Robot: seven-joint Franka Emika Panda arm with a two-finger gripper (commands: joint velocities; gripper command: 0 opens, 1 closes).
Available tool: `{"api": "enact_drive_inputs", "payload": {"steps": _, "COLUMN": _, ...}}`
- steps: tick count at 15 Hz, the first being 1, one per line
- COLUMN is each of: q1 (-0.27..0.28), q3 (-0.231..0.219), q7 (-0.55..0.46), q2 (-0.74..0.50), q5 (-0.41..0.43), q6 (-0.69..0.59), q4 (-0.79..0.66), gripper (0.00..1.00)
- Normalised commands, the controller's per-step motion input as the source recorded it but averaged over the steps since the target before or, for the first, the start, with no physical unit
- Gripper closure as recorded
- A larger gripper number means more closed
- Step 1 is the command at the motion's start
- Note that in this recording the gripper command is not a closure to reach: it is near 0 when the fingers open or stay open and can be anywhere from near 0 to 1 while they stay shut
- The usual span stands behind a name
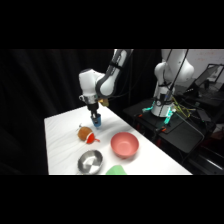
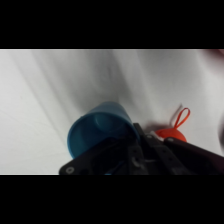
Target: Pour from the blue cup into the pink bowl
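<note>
Cup point(image 1: 96, 121): blue, just above the far part of the table point(image 1: 60, 145), held by the gripper point(image 1: 95, 118). In the wrist view the cup point(image 2: 99, 131) shows its open mouth, right in front of the black linkage.
Gripper: it comes down from above and holds the cup by its rim. The fingers pinch the cup.
Bowl point(image 1: 124, 144): pink, wide and shallow, on the right near part of the table, well apart from the cup.
Silver bowl point(image 1: 90, 161): near the front edge, left of the pink bowl.
Green thing point(image 1: 116, 170): at the near edge, between the two bowls, cut by the picture's bottom.
Orange thing point(image 1: 86, 134): roundish with red at one side, just near and left of the cup. In the wrist view a red thing with a loop point(image 2: 173, 131) lies right of the cup.
Arm point(image 1: 107, 80): white, it reaches over the table from the upper right.
</note>
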Motion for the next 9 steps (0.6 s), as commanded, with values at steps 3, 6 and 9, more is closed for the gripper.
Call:
{"api": "enact_drive_inputs", "payload": {"steps": 3, "q1": 0.015, "q3": -0.007, "q7": 0.17, "q2": 0.08, "q5": -0.099, "q6": 0.14, "q4": 0.03, "gripper": 0.18}}
{"api": "enact_drive_inputs", "payload": {"steps": 6, "q1": 0.012, "q3": 0.009, "q7": 0.15, "q2": 0.07, "q5": -0.056, "q6": 0.15, "q4": 0.01, "gripper": 0.18}}
{"api": "enact_drive_inputs", "payload": {"steps": 9, "q1": 0.017, "q3": 0.005, "q7": 0.14, "q2": 0.0, "q5": -0.045, "q6": 0.13, "q4": -0.01, "gripper": 0.18}}
